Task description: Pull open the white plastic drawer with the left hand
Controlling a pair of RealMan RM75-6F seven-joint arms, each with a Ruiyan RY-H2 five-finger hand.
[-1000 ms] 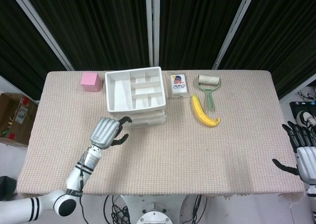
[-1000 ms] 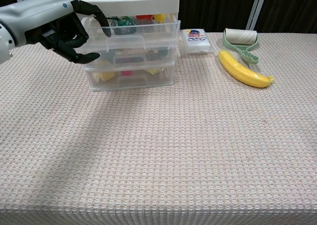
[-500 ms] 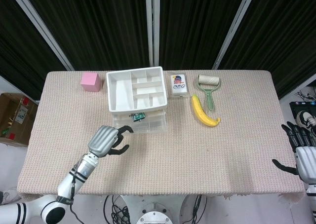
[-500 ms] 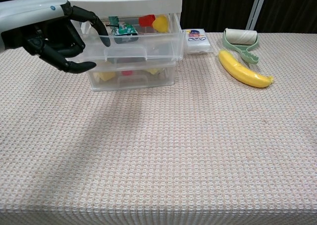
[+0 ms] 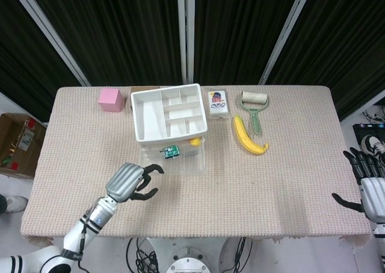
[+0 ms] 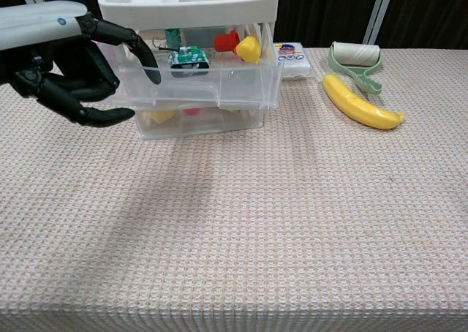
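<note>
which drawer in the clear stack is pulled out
The top drawer, directly under the white tray: it juts forward past the lower drawers, which sit flush, and the left hand hooks its front edge.

Count on the table: one clear plastic drawer unit [image 5: 171, 147] at upper centre with one white divided tray [image 5: 168, 112] on top and one drawer [image 6: 197, 80] pulled out; inside that drawer, one green-and-white item [image 6: 189, 58], one red piece [image 6: 227, 41] and one yellow piece [image 6: 248, 48]. Upper left holds one pink cube [image 5: 110, 98]; right of the unit are one small white packet [image 5: 218, 103], one lint roller [image 5: 255, 104] and one banana [image 5: 248, 135]. Two robot hands show: left hand [image 5: 129, 181] lower left, right hand [image 5: 368, 189] at the right edge.
</note>
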